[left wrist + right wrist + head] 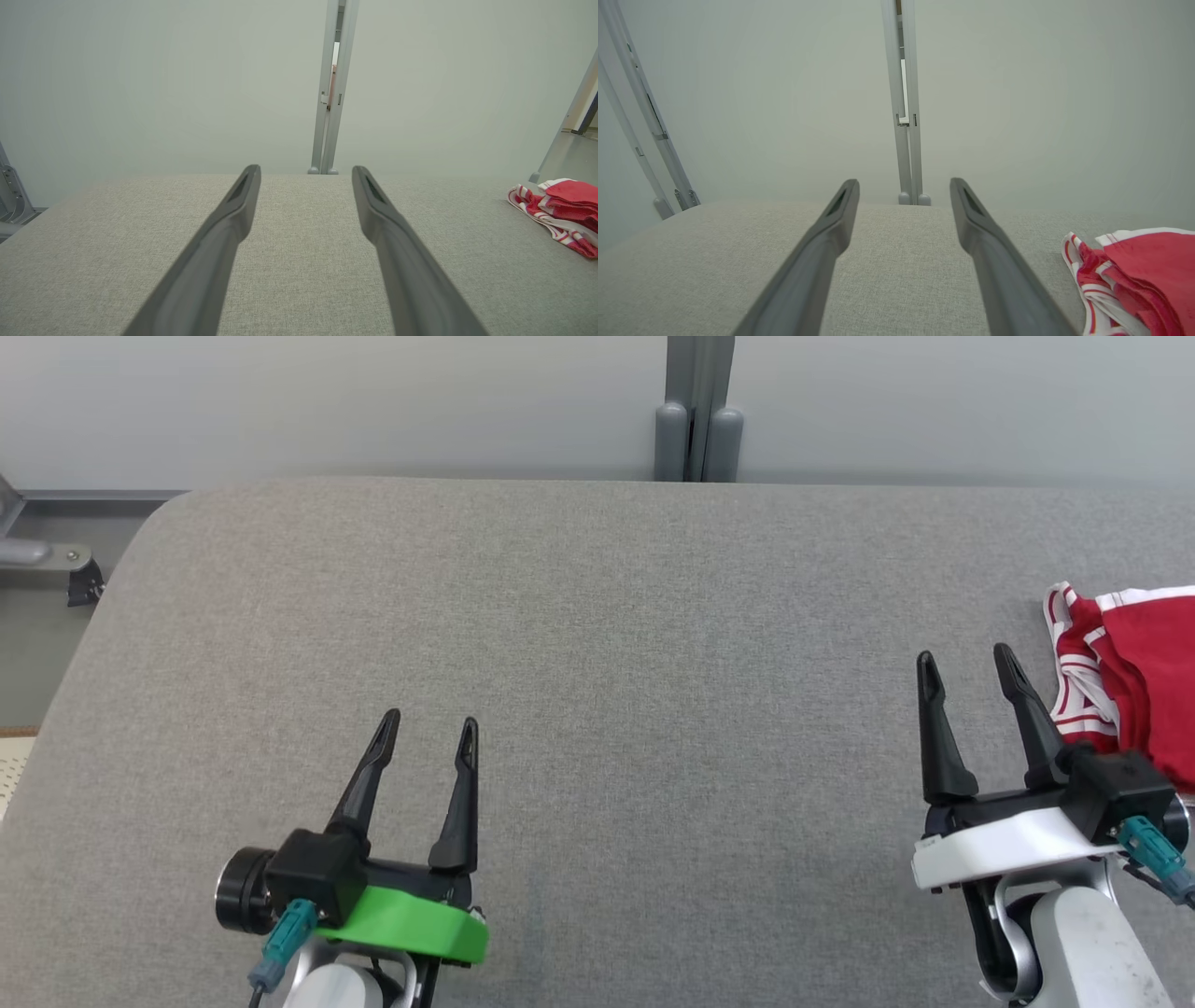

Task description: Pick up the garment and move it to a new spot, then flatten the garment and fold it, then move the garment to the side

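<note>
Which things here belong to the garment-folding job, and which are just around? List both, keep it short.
Job:
- crumpled red and white garment, on the table's right side
- grey fabric table
- left hand and right hand, both open and empty

Just around:
- grey upright post behind the table
- metal bracket beyond the table's far left corner

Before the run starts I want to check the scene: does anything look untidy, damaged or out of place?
Only the red and white garment: it lies bunched up at the far right of the grey table, not spread flat. No spill or damage is visible.
</note>
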